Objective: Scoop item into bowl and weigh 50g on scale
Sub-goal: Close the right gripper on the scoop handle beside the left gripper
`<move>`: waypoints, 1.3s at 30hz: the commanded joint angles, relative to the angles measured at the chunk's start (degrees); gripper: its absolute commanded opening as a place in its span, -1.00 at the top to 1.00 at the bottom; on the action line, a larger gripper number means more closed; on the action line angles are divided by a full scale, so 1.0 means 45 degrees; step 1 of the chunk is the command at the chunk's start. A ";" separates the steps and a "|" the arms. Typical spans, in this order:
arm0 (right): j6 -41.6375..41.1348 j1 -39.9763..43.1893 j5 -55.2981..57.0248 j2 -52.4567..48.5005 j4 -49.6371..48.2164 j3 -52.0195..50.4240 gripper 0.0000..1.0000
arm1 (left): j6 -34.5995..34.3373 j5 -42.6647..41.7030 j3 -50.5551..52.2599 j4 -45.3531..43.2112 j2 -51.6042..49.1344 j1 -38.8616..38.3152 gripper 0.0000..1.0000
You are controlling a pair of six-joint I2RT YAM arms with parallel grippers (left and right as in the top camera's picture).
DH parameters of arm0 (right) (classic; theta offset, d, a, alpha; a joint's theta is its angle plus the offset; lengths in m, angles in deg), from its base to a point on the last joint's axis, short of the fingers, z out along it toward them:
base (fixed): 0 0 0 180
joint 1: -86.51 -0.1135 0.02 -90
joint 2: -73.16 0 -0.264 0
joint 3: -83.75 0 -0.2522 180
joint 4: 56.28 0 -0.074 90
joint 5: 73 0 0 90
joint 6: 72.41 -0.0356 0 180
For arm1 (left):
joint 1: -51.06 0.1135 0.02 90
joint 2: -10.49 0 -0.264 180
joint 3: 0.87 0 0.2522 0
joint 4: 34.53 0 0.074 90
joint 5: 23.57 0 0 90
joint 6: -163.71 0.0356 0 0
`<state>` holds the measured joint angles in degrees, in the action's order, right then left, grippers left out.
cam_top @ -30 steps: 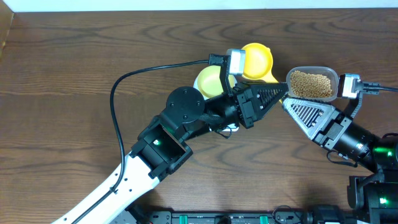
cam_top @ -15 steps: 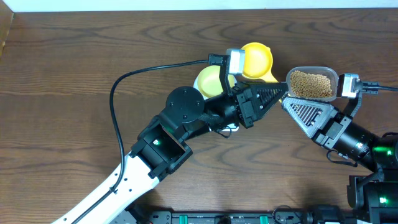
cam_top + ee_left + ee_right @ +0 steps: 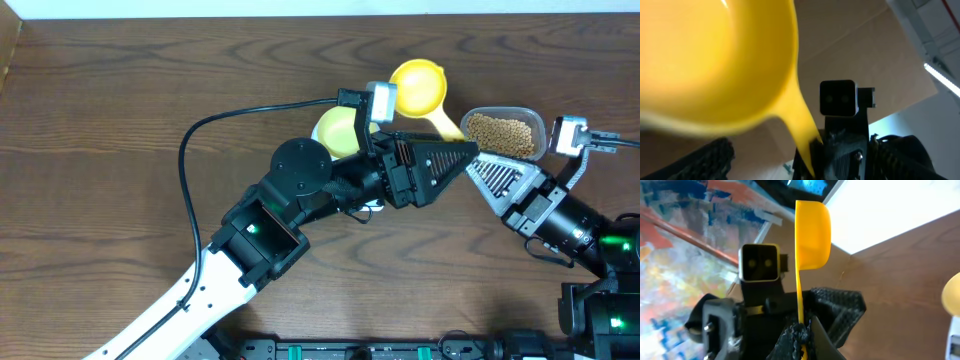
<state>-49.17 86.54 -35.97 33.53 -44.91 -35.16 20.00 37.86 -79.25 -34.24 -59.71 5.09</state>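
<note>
The bright yellow scoop [image 3: 418,88] hangs above the table, its handle slanting down to the right. My right gripper [image 3: 472,163] is shut on the end of that handle; in the right wrist view the scoop [image 3: 812,230] stands edge-on above the clamped jaws [image 3: 802,330]. My left gripper [image 3: 450,160] is open around the same handle, no longer pinching it. The left wrist view is filled by the scoop [image 3: 715,60]. The beans [image 3: 500,135] lie in a clear tub. The pale yellow-green bowl [image 3: 338,130] sits behind the left arm, on the scale [image 3: 955,340], which is mostly hidden.
The clear tub [image 3: 540,128] stands directly behind my right gripper. A black cable [image 3: 200,135] loops over the table left of the left arm. The table's far edge [image 3: 300,17] runs along the top.
My left gripper has sprung open and let go of the scoop handle. The right gripper has shut on it. The scoop has shifted slightly up and back.
</note>
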 commanded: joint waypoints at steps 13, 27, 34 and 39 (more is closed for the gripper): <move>0.5542 0.0068 0.2084 0.0044 0.3585 0.0233 0.97 | 0.1501 0.3332 -0.0073 0.4099 0.0029 0.1540 -0.83; 0.6936 -0.0121 0.1064 0.0044 0.5838 0.0228 0.97 | 0.1496 0.3366 -0.0073 0.4571 0.0024 0.1821 -0.57; 0.7718 -0.0748 0.1287 0.0039 0.5780 0.0219 0.97 | 0.1491 0.3361 -0.0073 0.4736 0.0024 0.1821 -0.47; 0.7723 -0.1180 0.1676 0.0039 0.5678 0.0219 0.97 | 0.1384 0.3351 -0.0073 0.4847 0.0024 0.1817 -0.42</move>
<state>-16.06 82.43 -29.37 33.48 -19.03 -34.96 25.94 52.22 -79.25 -12.58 -59.84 13.11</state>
